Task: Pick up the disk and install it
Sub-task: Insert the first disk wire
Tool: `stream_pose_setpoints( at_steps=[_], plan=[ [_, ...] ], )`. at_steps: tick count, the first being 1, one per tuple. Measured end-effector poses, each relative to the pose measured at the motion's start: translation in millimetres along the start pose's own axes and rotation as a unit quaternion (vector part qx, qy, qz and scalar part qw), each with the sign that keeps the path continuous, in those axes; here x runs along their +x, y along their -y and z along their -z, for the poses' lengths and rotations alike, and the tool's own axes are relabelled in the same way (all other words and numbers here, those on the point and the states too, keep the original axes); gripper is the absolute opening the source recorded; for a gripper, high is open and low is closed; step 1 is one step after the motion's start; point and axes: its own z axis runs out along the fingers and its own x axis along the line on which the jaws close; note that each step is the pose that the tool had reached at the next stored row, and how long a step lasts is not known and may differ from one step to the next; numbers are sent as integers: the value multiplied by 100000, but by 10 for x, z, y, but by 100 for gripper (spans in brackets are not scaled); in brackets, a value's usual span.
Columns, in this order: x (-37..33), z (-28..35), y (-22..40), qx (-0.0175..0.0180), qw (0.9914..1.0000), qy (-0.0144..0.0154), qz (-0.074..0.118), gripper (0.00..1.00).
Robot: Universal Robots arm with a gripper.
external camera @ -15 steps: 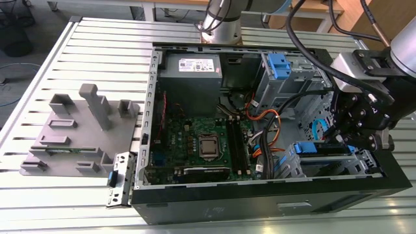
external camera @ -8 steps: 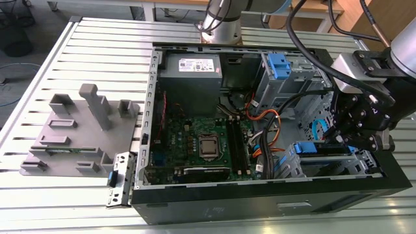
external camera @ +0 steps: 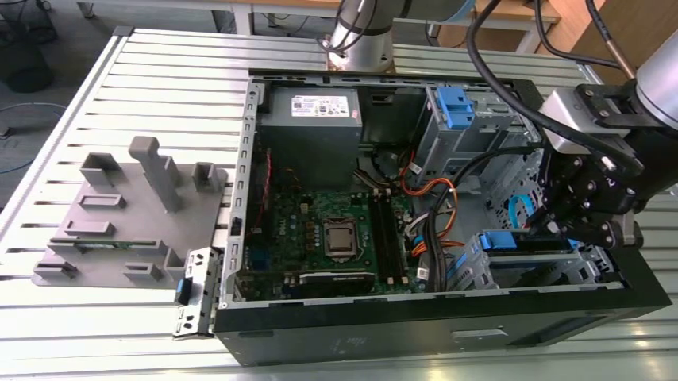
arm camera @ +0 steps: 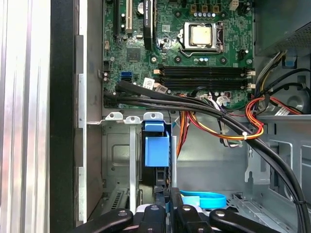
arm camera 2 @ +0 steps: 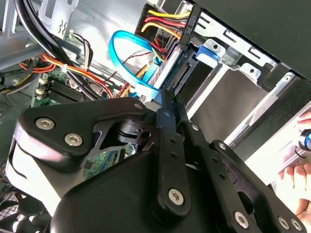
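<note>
Pincer (arm camera: pixel 167 201) apparently closed on disk (arm camera: pixel 156 148).

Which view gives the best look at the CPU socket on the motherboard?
The first wrist view: the CPU socket sits unobstructed and seen nearly face-on. The exterior view shows it smaller and at an angle. The second wrist view gives no clear sight of it.

Slatted aluminium table (external camera: pixel 159 87) on grey floor (external camera: pixel 43 32), wooden furniture (external camera: pixel 625 32) behind.
</note>
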Motion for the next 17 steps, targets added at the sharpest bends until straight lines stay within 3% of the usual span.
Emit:
stream_pose_setpoints(
  at_steps=[17],
  plan=[
    [7,-34,0,-2,100000,-15,57,16]
  ],
)
